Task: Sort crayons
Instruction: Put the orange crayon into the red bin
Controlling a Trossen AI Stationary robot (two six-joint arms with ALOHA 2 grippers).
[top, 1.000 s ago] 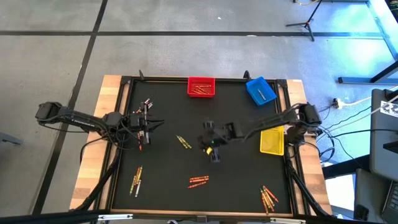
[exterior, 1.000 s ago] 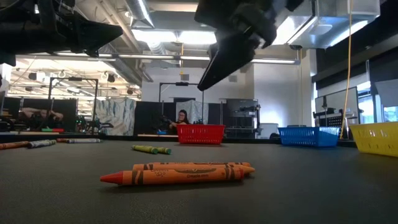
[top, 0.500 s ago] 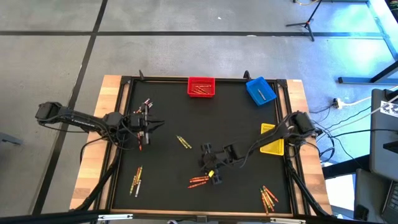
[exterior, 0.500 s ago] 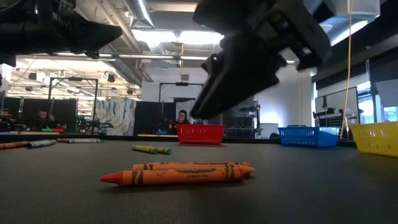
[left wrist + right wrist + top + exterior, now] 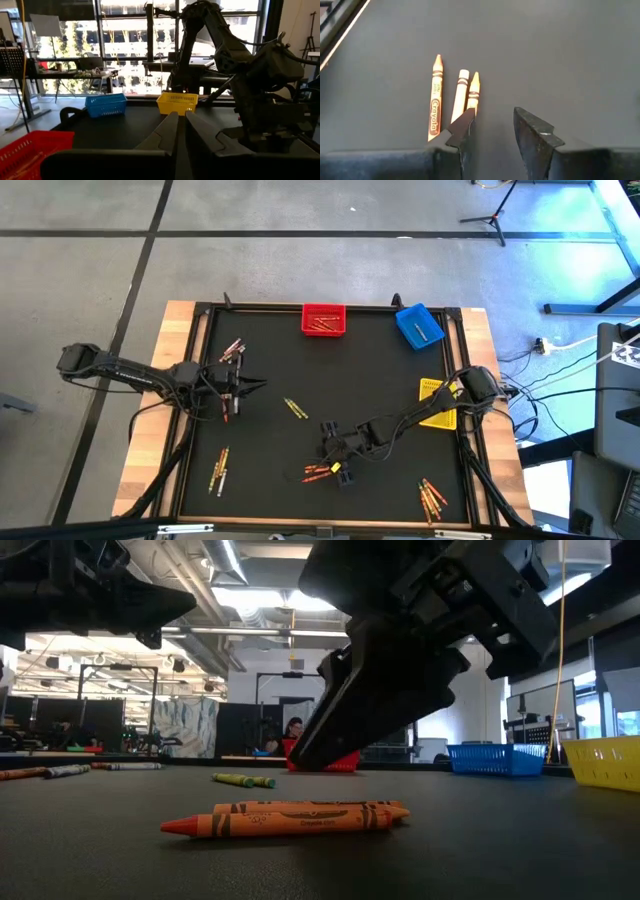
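Black matting is covering the table (image 5: 270,360), and I'm using the red bin (image 5: 323,320) at its far edge as my marker. Well toward the near edge from that bin, I'm hanging the right gripper (image 5: 492,127) low over a small cluster of crayons (image 5: 318,471): an orange one (image 5: 435,98), a pale one (image 5: 459,95) and a yellow-orange one (image 5: 473,91), lying side by side. Its fingers are standing partly spread with nothing between them, one fingertip (image 5: 465,123) right at the end of the yellow-orange stick.

I'm reading this as the approach step, with no pick made yet. Next I'm needing to shift sideways so a single crayon sits in the gap, drop to the mat, then close.

Out to the left of the red bin, I'm parking the left gripper (image 5: 178,131) near another scatter of crayons (image 5: 232,348), fingers slightly apart, holding nothing I can see. More crayons are waiting near the front corners.
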